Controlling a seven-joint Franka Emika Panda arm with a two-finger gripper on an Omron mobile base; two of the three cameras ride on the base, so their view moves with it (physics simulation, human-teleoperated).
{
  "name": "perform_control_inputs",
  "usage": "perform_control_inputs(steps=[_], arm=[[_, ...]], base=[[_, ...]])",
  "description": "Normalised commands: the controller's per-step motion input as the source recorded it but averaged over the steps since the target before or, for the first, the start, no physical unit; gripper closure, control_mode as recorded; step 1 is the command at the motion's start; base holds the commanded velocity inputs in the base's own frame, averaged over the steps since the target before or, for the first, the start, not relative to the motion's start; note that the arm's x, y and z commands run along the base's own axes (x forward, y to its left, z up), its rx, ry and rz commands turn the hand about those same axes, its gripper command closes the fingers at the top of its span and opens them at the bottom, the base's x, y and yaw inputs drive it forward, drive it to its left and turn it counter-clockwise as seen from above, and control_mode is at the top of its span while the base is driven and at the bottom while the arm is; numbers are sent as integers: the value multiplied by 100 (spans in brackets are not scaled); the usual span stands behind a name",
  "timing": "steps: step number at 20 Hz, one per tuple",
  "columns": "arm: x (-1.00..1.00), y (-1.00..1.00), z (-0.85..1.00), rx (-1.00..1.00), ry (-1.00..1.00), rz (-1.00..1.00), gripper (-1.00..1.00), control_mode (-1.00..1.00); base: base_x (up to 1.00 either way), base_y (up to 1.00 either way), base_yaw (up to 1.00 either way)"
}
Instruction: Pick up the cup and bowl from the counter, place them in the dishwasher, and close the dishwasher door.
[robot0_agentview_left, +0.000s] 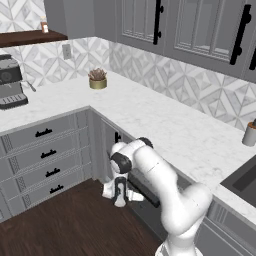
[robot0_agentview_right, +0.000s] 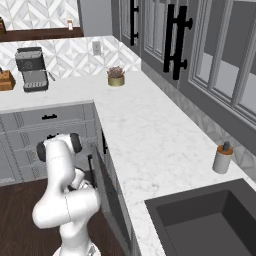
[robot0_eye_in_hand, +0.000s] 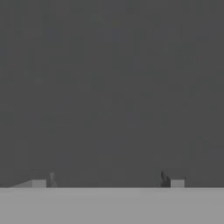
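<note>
Flat grey dishwasher door is faced close up by the pincer, whose tips are seen spread wide and holding nothing, low beside the dark bar handle under the marble tabletop.

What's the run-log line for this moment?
gripper: open, holding nothing | pose: low, facing dishwasher door | door: near upright, fully shut unclear | counter: plant pot, soap dispenser

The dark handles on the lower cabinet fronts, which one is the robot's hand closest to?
The long bar handle on the dishwasher door, right beside the gripper. The short drawer pulls sit on the stacked drawers further left, well apart from the hand.
</note>
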Motion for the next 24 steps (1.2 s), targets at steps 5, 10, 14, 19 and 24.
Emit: perform_control_inputs(steps=[5,10,14,19,24], arm=[[-4,-64,100,6,-16,0,-100,-100],[21,-92,96,14,-20,17,-100,-100],[45,-100,44,22,-10,30,-100,-100],[36,-62,-1,15,-8,27,-100,-100],[4,0,-15,0,-18,5,-100,-100]], base=[[0,0,0],[0,0,0],[0,0,0],[0,0,0],[0,0,0]])
